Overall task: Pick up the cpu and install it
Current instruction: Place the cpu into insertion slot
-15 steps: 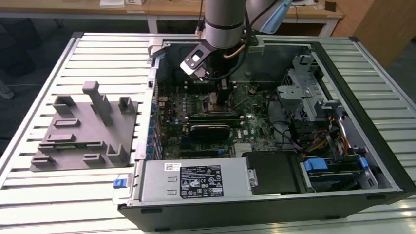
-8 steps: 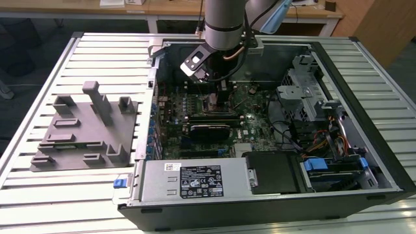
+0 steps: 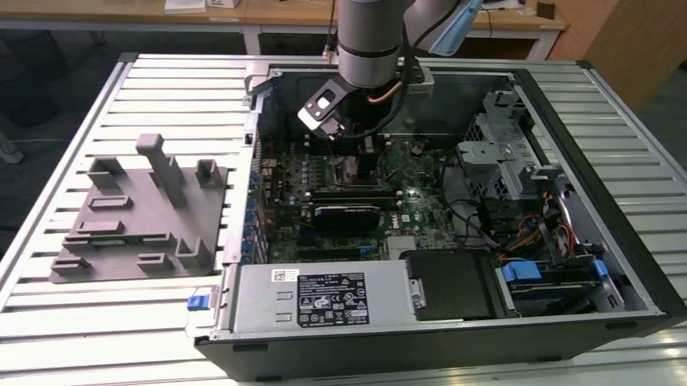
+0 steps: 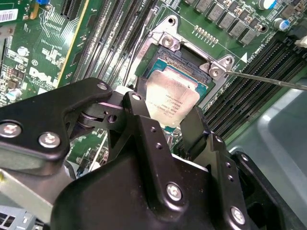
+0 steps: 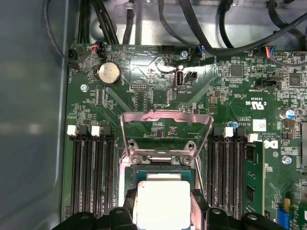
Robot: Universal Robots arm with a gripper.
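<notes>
The end effector point(image 4: 165, 122) is closed narrowly on the cpu point(image 4: 172, 100), gripping two opposite edges and holding it right over the open socket point(image 4: 183, 61). The first wrist view shows the socket's lid point(image 5: 165, 125) raised. The exterior view shows the computer case point(image 3: 429, 354) on the slatted worktop point(image 3: 64, 322), with a grey fixture point(image 3: 140, 217) beside it.

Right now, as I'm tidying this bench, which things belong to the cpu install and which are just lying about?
In the job: the cpu, held in the gripper; the open socket; its raised load plate.
Lying about: grey fixture block; coin battery; memory stick; power supply.
</notes>
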